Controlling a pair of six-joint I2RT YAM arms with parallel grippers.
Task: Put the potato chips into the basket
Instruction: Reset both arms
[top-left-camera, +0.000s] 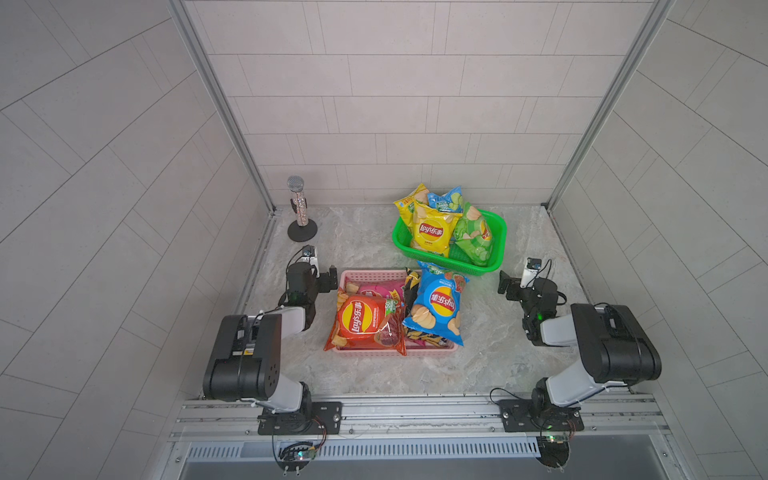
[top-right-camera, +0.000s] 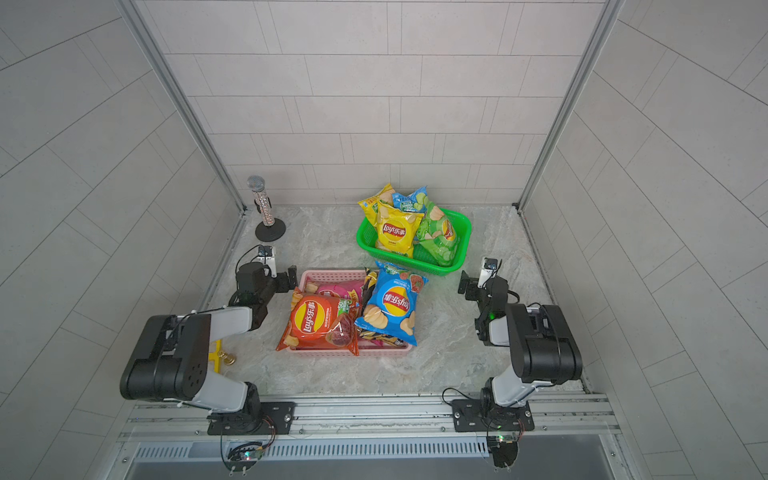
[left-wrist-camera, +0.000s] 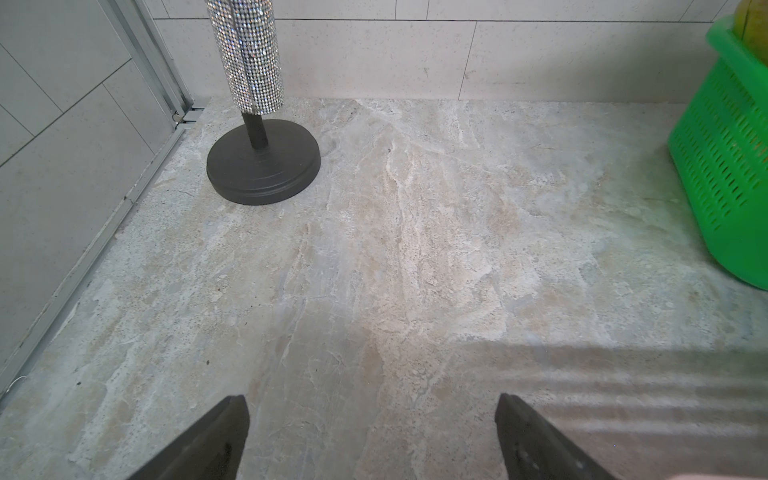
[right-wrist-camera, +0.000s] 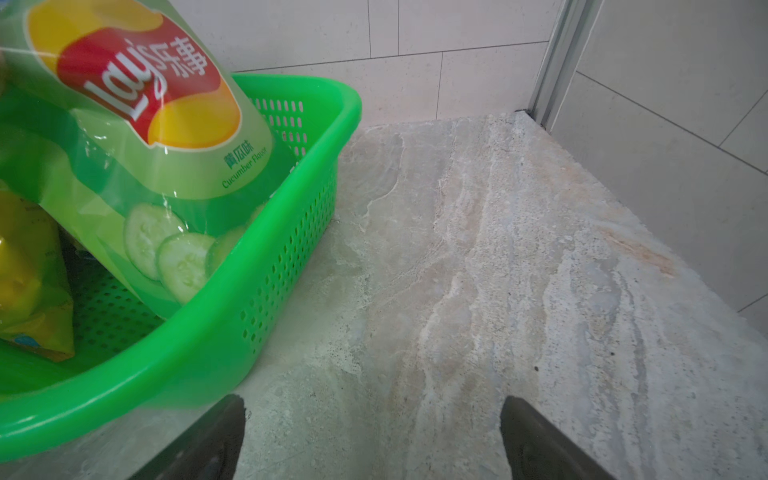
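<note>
Top view: left gripper (top-left-camera: 333, 277), right gripper (top-left-camera: 504, 284) wide, empty; last step, likely tucking in blue bag (top-left-camera: 438, 303) overhanging pink basket (top-left-camera: 361, 273) at 1 o'clock.

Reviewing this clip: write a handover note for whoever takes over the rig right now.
Left gripper: jaws open, empty, beside the pink plastic basket.
Right gripper: jaws open, empty, beside the green plastic basket.
Green basket holds two yellow chip bags, a small blue bag and a green cucumber bag.
Pink basket holds an orange-red bag, a magenta bag, a black bag and, on top, a large blue bag overhanging its far rim.
Done: every visible bag is in or on a basket.
Left: probably seating the large blue bag.
</note>
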